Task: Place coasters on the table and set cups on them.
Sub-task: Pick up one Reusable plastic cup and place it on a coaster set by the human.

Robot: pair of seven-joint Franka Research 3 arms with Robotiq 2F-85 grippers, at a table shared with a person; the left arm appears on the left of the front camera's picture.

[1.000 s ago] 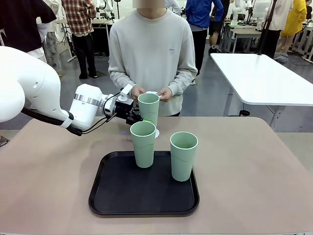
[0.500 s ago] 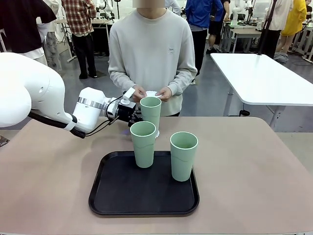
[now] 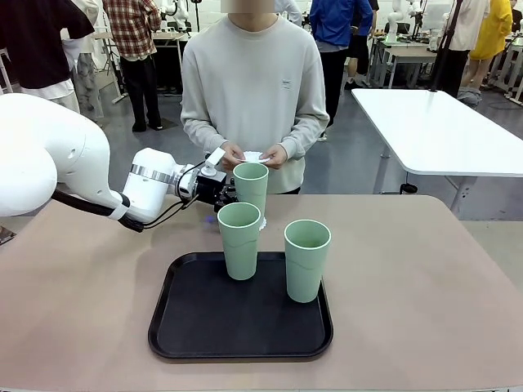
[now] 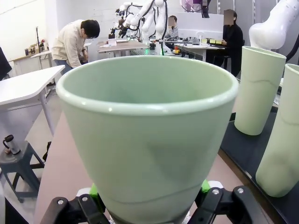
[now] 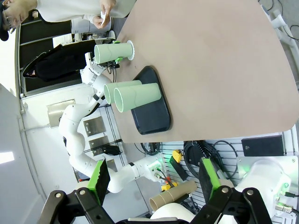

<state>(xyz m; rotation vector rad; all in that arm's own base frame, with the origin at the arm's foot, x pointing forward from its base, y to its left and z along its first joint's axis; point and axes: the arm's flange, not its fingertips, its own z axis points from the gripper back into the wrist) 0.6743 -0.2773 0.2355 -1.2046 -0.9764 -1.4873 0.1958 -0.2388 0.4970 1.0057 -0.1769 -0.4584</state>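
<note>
Left gripper [image 3: 227, 196] is clamped on 1 cup [image 3: 251, 184], upright at a coaster [image 3: 262, 222] on the table [image 3: 425, 278], just beyond the tray [image 3: 245, 327]. On the tray stand 2 others: left cup [image 3: 239, 241], right cup [image 3: 306, 260]. Right gripper [image 5: 152, 179] hangs with fingers apart, holding nothing.

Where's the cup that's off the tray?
Front view, just left of centre: the cup in the left gripper, beyond the black tray, over a white doily coaster.

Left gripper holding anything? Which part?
Yes: the left gripper is shut on a cup, pads on opposite sides of its wall, around mid-height. The right gripper is open, empty.
</note>
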